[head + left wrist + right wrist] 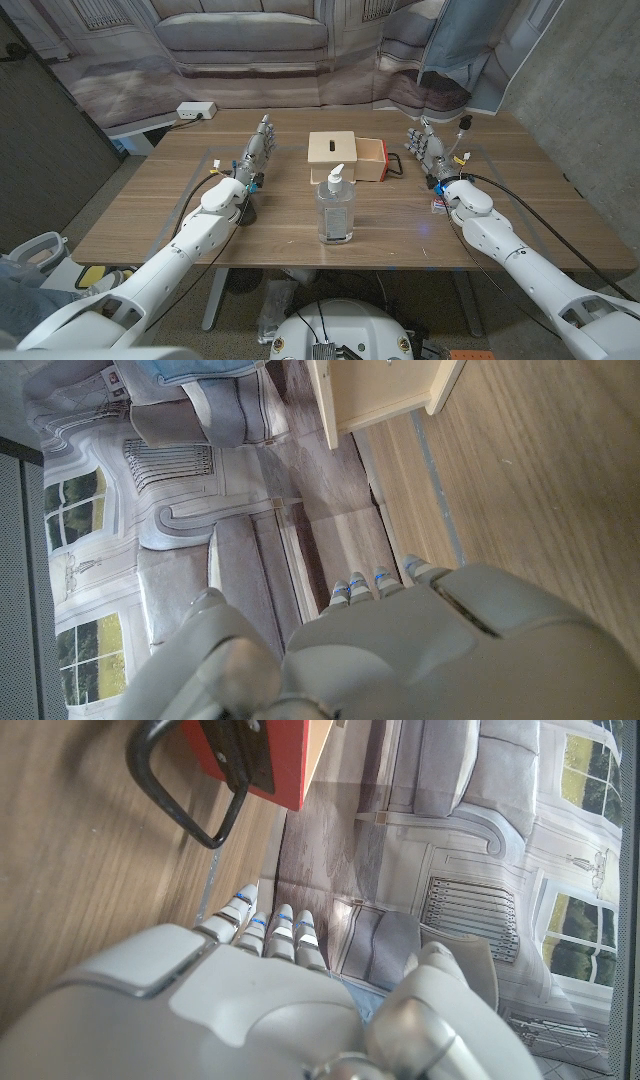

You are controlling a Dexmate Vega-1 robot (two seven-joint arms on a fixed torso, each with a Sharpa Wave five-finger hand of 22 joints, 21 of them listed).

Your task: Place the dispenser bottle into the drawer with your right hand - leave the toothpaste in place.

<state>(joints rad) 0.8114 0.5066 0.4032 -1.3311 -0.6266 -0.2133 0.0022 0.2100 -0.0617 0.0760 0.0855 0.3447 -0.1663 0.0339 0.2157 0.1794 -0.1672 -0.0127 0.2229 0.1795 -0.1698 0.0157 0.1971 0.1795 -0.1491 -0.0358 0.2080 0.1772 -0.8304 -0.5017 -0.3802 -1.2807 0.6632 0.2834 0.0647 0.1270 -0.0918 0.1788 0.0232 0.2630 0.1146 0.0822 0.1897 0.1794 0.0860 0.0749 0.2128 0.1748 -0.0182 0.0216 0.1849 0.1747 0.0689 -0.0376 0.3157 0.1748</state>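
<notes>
The clear dispenser bottle [335, 210] with a white pump stands upright mid-table, near the front. Behind it sits a light wooden box [333, 157] whose drawer [371, 160] is pulled out to the right, with a red front [270, 750] and a black handle [190, 810]. My right hand [428, 150] is right of the handle, fingers straight and apart, holding nothing; its back fills the right wrist view [250, 1010]. A small red and white pack, probably the toothpaste [439, 206], lies by my right wrist. My left hand [256, 150] is left of the box, empty, fingers extended [420, 650].
A white power strip [195, 110] lies on the table's far left corner. A printed sofa backdrop hangs behind the table. Bare wood shows between the bottle and each arm.
</notes>
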